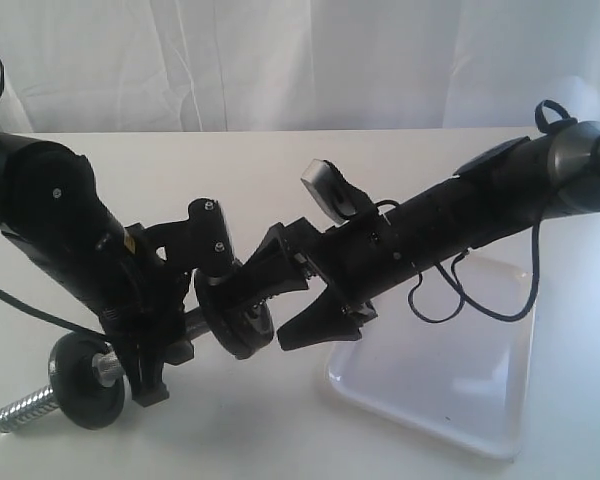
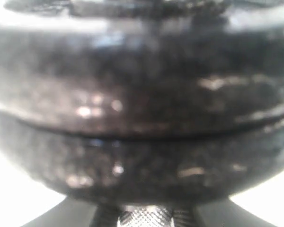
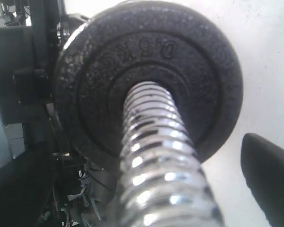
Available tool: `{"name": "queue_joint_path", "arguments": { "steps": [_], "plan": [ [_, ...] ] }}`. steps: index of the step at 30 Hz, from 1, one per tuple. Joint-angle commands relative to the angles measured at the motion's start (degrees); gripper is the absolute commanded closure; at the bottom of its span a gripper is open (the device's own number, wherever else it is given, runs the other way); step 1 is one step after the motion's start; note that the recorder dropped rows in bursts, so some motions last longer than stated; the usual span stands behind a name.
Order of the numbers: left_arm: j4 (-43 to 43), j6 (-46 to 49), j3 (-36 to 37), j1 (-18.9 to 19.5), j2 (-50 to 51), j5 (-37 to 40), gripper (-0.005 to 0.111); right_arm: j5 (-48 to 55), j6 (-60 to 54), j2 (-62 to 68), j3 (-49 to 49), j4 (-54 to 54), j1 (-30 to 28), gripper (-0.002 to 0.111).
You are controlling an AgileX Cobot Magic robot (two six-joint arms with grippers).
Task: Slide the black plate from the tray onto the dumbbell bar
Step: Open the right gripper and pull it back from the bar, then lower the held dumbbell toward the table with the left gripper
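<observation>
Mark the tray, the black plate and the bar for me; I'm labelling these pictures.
tray (image 1: 460, 395): exterior view, bare floor near its front rim.
black plate (image 3: 85, 80): right wrist view, flat face beside the hole.
bar (image 3: 156, 156): right wrist view, threaded end.

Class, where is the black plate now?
Exterior view: left of centre, the black plate is threaded on the dumbbell bar just ahead of the right hand, left of the tray.
</observation>
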Motion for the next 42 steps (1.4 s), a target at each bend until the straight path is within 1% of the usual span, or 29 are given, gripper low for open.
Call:
{"name": "queue_joint_path", "arguments": {
  "steps": [1,4,12,14,15,16,18,20,21,22,26,33,39,42],
  "plan": [
    [-3.6,-0.8,-2.9,0.0,-3.8,-6.2,0.107,1.0,-0.1,-0.1,-2.0,-1.5,-3.0,0.003],
    [-3.6,-0.8,-2.9,0.0,-3.8,-6.2,0.107,1.0,2.7,-0.3,-3.0,-6.2,-5.2,0.003],
    [-3.6,-0.8,-2.9,0.0,-3.8,-5.9,0.107,1.0,4.5,-0.4,-3.7,-9.5,-10.4,0.004],
    [-3.6,-0.8,-2.9,0.0,-3.8,-5.9,0.107,1.0,5.5,-0.4,-3.7,-10.9,-11.7,0.006],
    [-3.6,-0.8,-2.9,0.0,-3.7,-5.9,0.107,1.0,6.1,-0.4,-3.7,-11.2,-12.3,0.009],
    [-3.6,-0.8,-2.9,0.0,-3.6,-5.9,0.107,1.0,7.2,-0.4,-3.7,-11.2,-12.9,0.014],
    [-3.6,-0.8,-2.9,0.0,-3.0,-5.9,0.107,1.0,9.8,-0.6,-3.7,-11.3,-13.9,0.032],
    [-3.6,-1.1,-2.9,0.0,-2.1,-5.8,0.107,1.0,10.8,-0.7,-3.7,-11.3,-14.9,0.062],
    [-3.6,-1.1,-2.9,0.0,-1.4,-5.8,0.107,1.0,10.8,-0.9,-3.7,-11.3,-15.4,0.075],
    [-3.6,-1.1,-2.9,0.0,-0.3,-5.8,0.107,1.0,10.8,-1.4,-3.7,-11.0,-16.5,0.105],
    [-3.6,-1.1,-2.9,0.0,0.9,-5.8,0.107,1.0,9.5,-3.3,-3.8,-9.3,-17.9,0.108],
    [-3.6,-1.4,-2.9,0.0,3.6,-6.0,0.107,1.0,6.4,-13.2,-3.6,-5.0,-18.4,0.108],
    [-4.5,-1.4,-2.9,0.0,7.0,-6.4,0.107,1.0,6.2,-15.3,-3.6,-4.2,-13.2,0.108],
    [-4.5,-1.4,-2.9,0.0,8.2,-5.9,0.107,1.0,6.2,-15.3,-3.6,-4.2,-11.8,0.108]
  ]
}}
